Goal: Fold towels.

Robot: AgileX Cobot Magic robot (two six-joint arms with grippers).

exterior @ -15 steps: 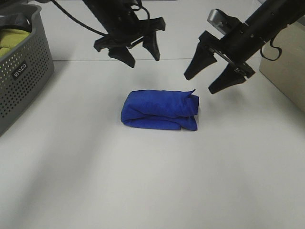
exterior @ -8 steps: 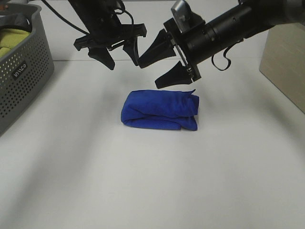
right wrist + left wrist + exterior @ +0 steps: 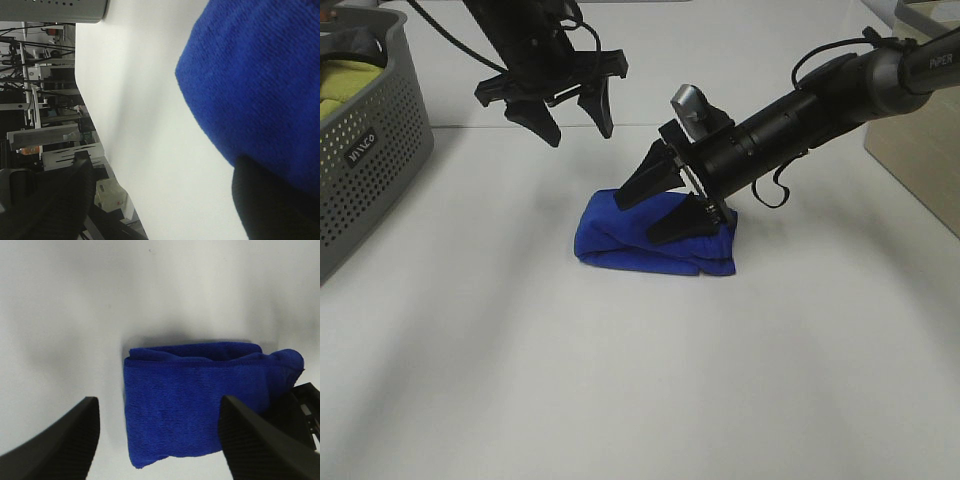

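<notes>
The right end effector (image 3: 665, 208), fingers spread wide, presses onto the folded royal-blue microfibre towel (image 3: 620, 240), probably to flatten it, while the left end effector (image 3: 565, 112) hovers wide open behind.

Left pincer (image 3: 568, 118) hangs spread wide; right pincer (image 3: 655, 207), seemingly also parted, angles low.

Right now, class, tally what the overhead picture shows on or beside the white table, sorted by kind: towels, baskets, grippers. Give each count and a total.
Towels: 1, the folded blue towel.
Baskets: 1, the grey basket, with yellow-green cloth inside.
Grippers: 2, the left gripper and the right gripper, both open.
Total: 4.
</notes>
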